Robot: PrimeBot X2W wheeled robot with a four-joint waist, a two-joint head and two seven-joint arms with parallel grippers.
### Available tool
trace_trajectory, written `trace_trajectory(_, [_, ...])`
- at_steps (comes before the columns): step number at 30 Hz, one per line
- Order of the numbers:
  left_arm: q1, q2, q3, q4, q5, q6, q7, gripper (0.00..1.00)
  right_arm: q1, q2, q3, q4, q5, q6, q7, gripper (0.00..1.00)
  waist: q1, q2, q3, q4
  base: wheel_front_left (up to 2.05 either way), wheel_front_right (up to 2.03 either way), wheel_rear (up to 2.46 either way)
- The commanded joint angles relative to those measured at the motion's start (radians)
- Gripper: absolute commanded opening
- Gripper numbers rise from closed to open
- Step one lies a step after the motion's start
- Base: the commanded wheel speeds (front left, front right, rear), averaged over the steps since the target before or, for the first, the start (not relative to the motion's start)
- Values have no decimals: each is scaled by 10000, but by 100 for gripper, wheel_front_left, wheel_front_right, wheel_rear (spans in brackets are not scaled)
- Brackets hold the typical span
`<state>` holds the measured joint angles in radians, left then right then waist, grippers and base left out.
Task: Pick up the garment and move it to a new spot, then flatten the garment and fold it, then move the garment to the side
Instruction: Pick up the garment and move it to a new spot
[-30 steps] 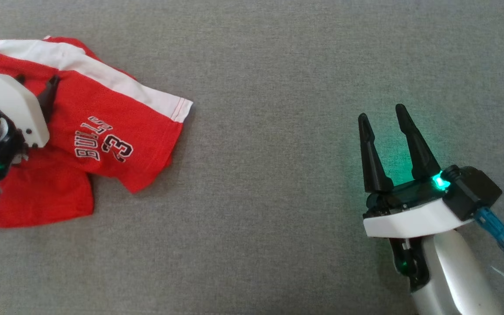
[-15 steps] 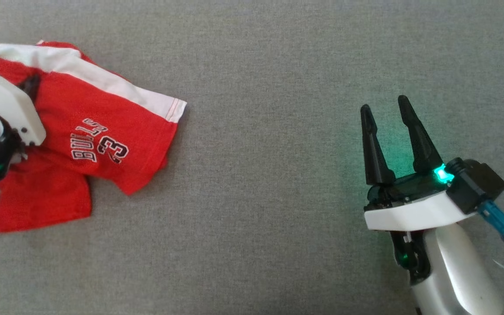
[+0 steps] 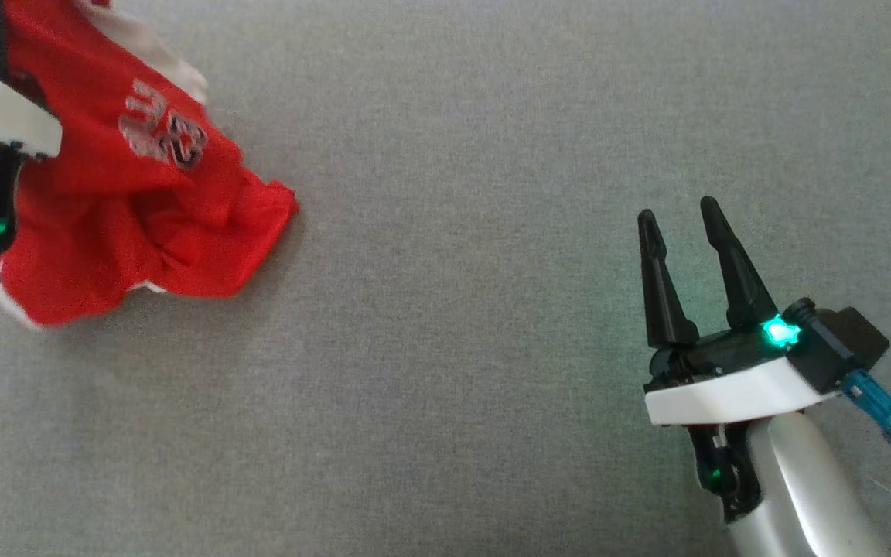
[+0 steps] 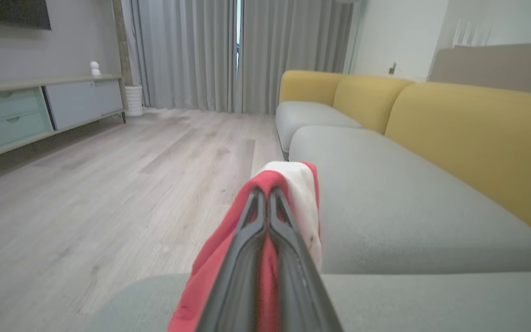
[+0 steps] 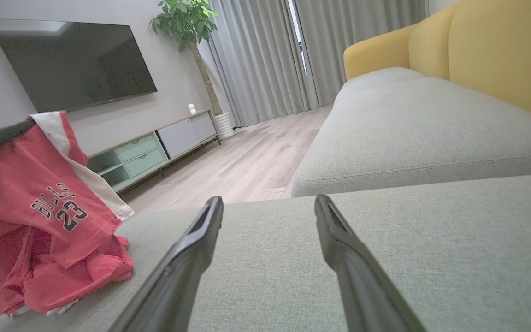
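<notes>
The garment (image 3: 128, 201) is a red jersey with a white stripe and "BULLS 23" lettering. It hangs bunched from my left gripper (image 4: 265, 193), whose fingers are shut on its upper edge, and its lower folds still rest on the grey cushion (image 3: 453, 348) at the head view's far left. The right wrist view shows the garment (image 5: 39, 216) dangling from the left gripper's dark fingers (image 5: 2, 133) at the left. My right gripper (image 3: 674, 213) stands open at the lower right, a long way from the garment, with nothing between its fingers (image 5: 201, 230).
The grey cushion is part of a sofa with yellow backrests (image 4: 473, 133). Beyond its edge lie a wooden floor (image 4: 109, 184), a low cabinet (image 5: 155, 152), a wall television (image 5: 72, 64), a potted plant (image 5: 187, 23) and grey curtains (image 4: 228, 50).
My left gripper closed on the garment's upper edge and lifted it up and away; the flat jersey is now bunched and hanging. The right gripper stayed nearly still.
</notes>
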<state>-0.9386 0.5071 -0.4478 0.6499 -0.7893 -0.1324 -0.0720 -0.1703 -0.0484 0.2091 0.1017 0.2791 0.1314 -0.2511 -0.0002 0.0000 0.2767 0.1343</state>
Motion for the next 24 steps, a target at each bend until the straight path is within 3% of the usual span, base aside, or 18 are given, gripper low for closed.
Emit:
trace_trajectory(1, [-611, 501, 464, -407, 126, 18, -199, 0, -19, -18, 220, -306, 56, -7, -107, 100, 2, 0, -241, 53, 0, 0, 0])
trace_trajectory(6, [-530, 463, 304, -1390, 295, 28, -595, 0, 110, -18, 239, -254, 205, -7, -107, 100, 2, 0, -684, 49, 0, 0, 0])
trace_trajectory(12, [-271, 289, -83, -2918, 458, 331, -188, 0, 182, -18, 374, -284, 447, -7, -107, 100, 2, 0, -1011, -284, 0, 0, 0])
trace_trajectory(18, [-12, -56, -674, -4330, 739, 864, 475, 0, 112, -18, 370, -383, 668, -7, -107, 100, 2, 0, -1064, -1012, 0, 0, 0])
trace_trajectory(24, [107, -889, -1344, -5108, 808, 1239, 943, 0, -169, -18, 455, -526, 851, -7, -107, 100, 2, 0, -707, -2092, 0, 0, 0])
